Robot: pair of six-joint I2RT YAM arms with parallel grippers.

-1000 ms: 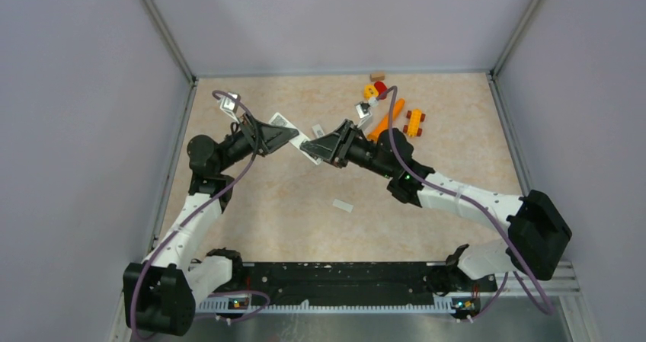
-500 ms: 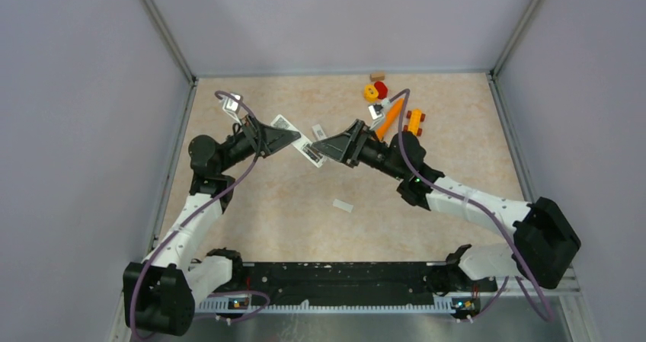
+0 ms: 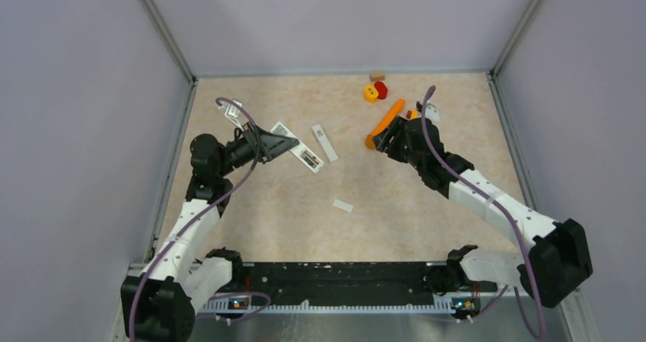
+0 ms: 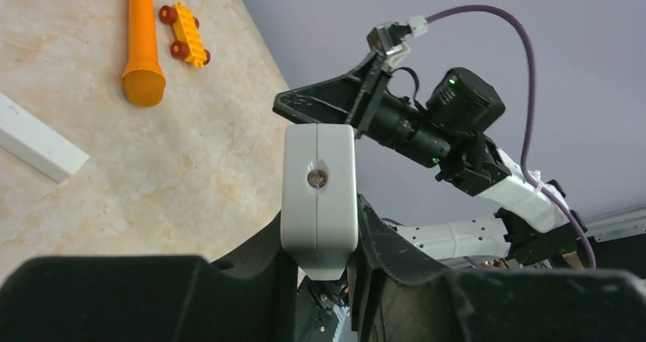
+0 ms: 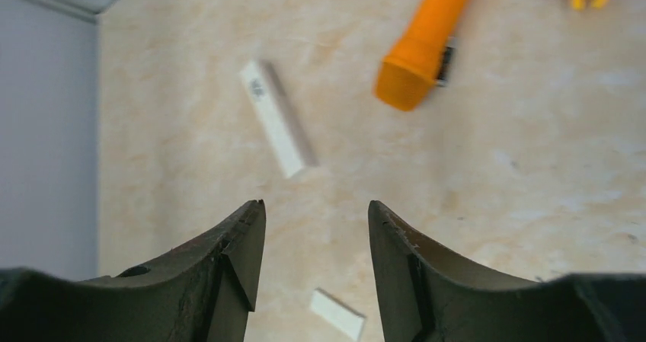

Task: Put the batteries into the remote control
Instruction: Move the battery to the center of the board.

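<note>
Starting at the left gripper [image 4: 320, 231]: clamping firmly on the middle of the wide remote [image 4: 318, 182] and tilting it upward, probably to keep it steady for the other arm. Gripping the wider, button-faced one here, not the slim one.

Passing to the right gripper [image 5: 316, 209]: hanging half open above the bare table [image 3: 267, 205], right of centre in the top view, and gripping nothing. Opening this far, by judgement, in readiness for picking up something small.

Going outward in the right wrist view: finding the carrot [image 5: 426, 33] at the upper right. Seeing what seems a battery [image 5: 447, 59] touching its side, small and dark, too tiny for telling surely. Not finding any other battery in the views.

Finding the slim remote [image 5: 278, 119] lying flat at the upper middle, between the two grippers and apart from both. Noticing a white piece [image 5: 337, 314] at the lower edge, perhaps the battery cover, lying off for leaving a compartment open.

Judging one battery as loaded already; reaching toward the carrot seems the likely step.
</note>
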